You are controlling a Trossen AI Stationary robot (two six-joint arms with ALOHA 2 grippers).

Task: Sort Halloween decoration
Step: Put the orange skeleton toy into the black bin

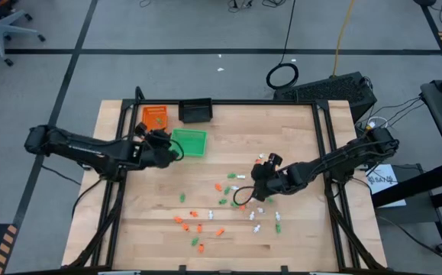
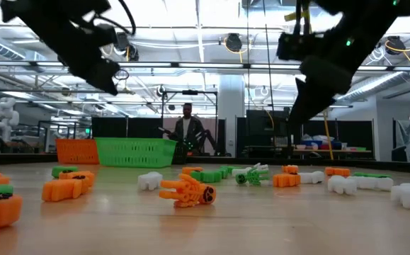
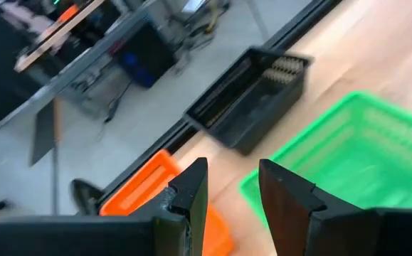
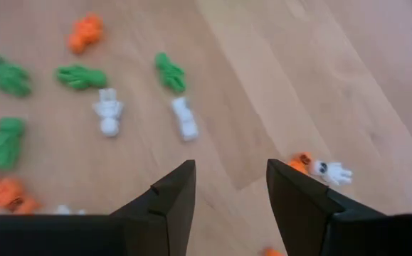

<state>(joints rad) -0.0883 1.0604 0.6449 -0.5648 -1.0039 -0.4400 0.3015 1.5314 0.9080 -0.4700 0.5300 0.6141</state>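
Note:
The Halloween decoration lies scattered as tiny orange, green and white pieces on the wooden table's middle and near part. The low view shows them close up, among them an orange piece. My right gripper hovers open above the far right part of this scatter. In its wrist view nothing is between the fingers, and white pieces and green pieces lie beyond them. My left gripper stands open and empty at the left side of the green tray. Its wrist view shows that tray ahead.
An orange tray and a black tray stand at the table's far edge, left of centre, behind the green tray. A black frame rail runs along the table's sides. A person stands in the room beyond the table.

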